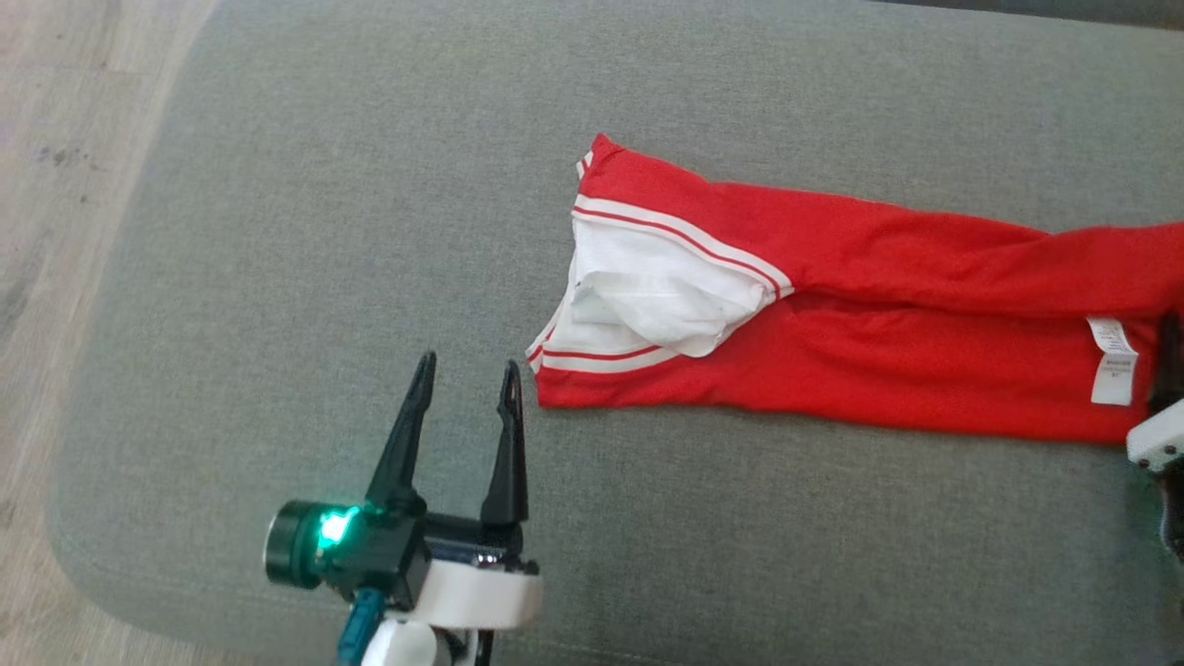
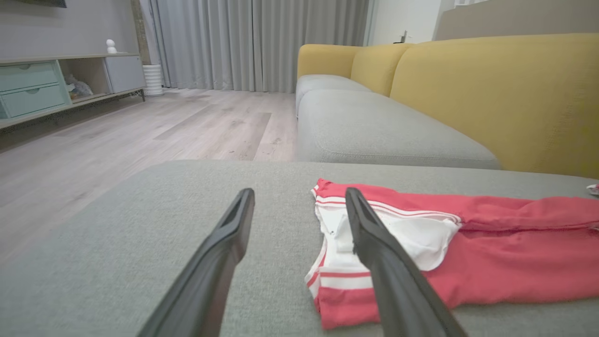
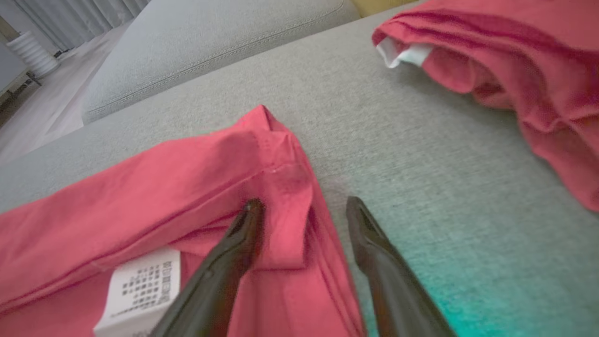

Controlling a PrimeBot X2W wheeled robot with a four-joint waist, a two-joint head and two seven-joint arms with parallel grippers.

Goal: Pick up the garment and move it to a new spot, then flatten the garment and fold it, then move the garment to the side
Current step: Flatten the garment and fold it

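Observation:
The garment [image 1: 888, 342] is red with white striped trim and a white lining. It lies stretched out on the grey cushion [image 1: 324, 231], running off the right edge of the head view. My left gripper [image 1: 468, 368] stands open just left of the garment's trimmed end, holding nothing. In the left wrist view that gripper [image 2: 299, 194] is open above the cushion, with the garment [image 2: 491, 252] to the right. My right gripper [image 3: 305, 203] is open, its fingers either side of a folded corner of the garment [image 3: 140, 196] near a white care label [image 3: 140, 290].
The cushion's rounded edge drops to a wooden floor [image 1: 55, 185] on the left. Beyond it stands a sofa with a yellow back [image 2: 491, 93] and grey seats [image 2: 374, 126]. A low sideboard [image 2: 32, 89] and curtains [image 2: 257, 42] lie farther off. More red cloth [image 3: 538, 70] lies past the right gripper.

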